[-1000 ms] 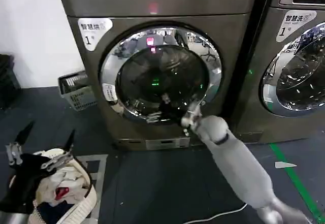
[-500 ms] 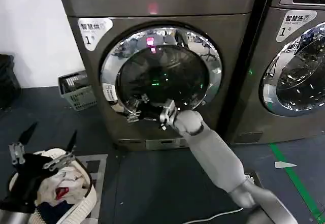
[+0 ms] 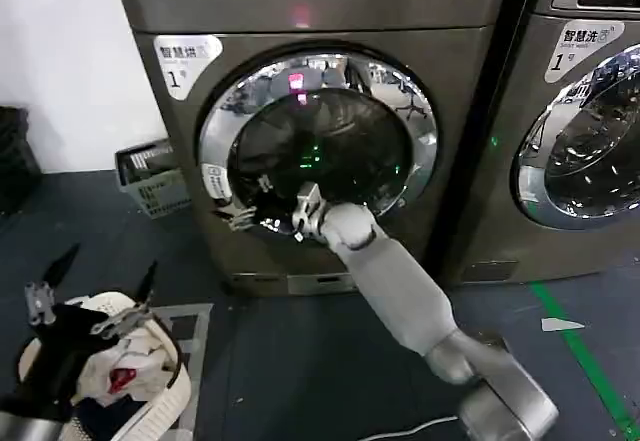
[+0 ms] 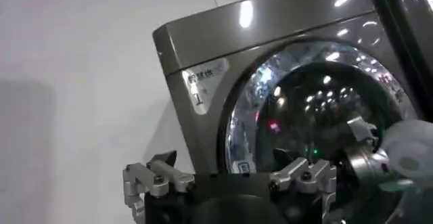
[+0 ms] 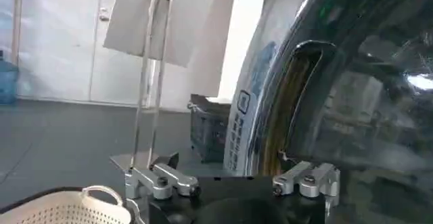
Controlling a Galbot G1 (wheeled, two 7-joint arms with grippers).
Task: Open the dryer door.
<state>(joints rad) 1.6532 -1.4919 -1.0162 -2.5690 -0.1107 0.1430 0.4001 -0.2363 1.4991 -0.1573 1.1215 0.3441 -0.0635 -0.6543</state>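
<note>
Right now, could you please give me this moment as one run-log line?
dryer door: shut | right gripper: open, at door's lower-left chrome ring | left gripper: open, idle above laundry basket

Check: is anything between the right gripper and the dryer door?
Nothing visible. The right gripper is open at the lower left of the dryer door, by its chrome ring. The left gripper hangs low over the laundry basket.

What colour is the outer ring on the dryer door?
Shiny chrome silver, around dark glass; the dryer door shows it best in the head view.
</note>
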